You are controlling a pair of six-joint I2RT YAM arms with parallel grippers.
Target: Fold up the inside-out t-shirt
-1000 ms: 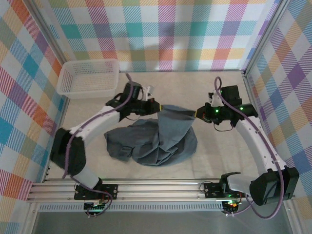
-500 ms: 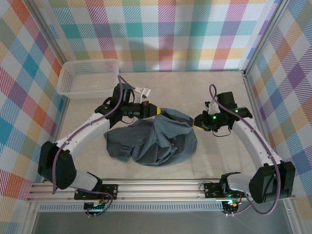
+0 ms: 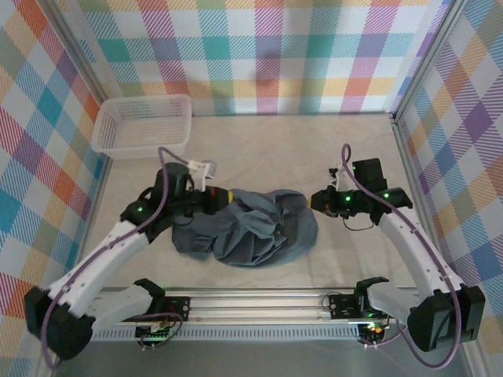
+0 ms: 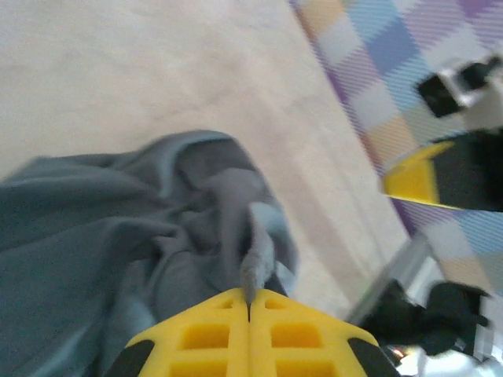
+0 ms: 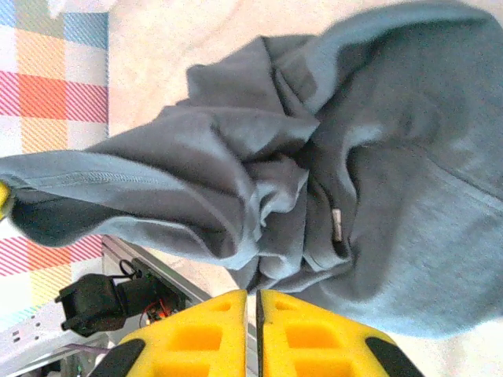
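Left gripper point(image 4: 249, 305) pinches a ridge of the crumpled t-shirt point(image 3: 259, 228), probably to spread it; right gripper point(image 5: 257, 297), jaws nearly together and empty, flanks it.

My left arm point(image 3: 118, 243) and right arm point(image 3: 413, 236) wear white shells with black joints. A purple cable point(image 3: 346, 157) loops along each, and small green lights point(image 3: 343, 198) glow. The left gripper point(image 4: 249, 294) and right gripper point(image 5: 257, 294) have blocky yellow fingers point(image 4: 204, 334) with square pockets.
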